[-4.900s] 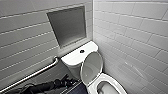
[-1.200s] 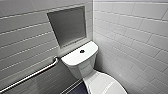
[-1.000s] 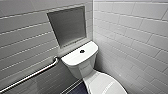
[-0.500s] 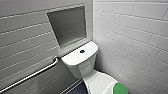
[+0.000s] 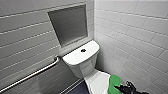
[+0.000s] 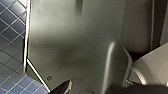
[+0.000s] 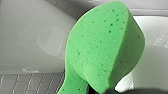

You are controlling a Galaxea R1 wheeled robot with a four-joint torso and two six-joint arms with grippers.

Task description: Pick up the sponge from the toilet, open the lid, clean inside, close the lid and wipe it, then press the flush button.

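The white toilet stands in the corner, its tank top carrying the small dark flush button. Below the tank the lid lies down, smooth and white. Over the lid's right side hangs the green sponge, bent double, with my right gripper shut on its lower end. The right wrist view shows the folded sponge large, with white ceramic behind it. My left gripper is open, dark fingertips apart, facing a grey panel beside the toilet, holding nothing.
A steel grab rail slants along the left wall. A grey recessed panel sits above the tank. Tiled walls close in at left and right. Blue floor tiles lie beside the toilet base.
About five seconds ago the bowl stood open with a dark arm at its left; now the lid is down. In the last half second the sponge has risen into view at lower right.
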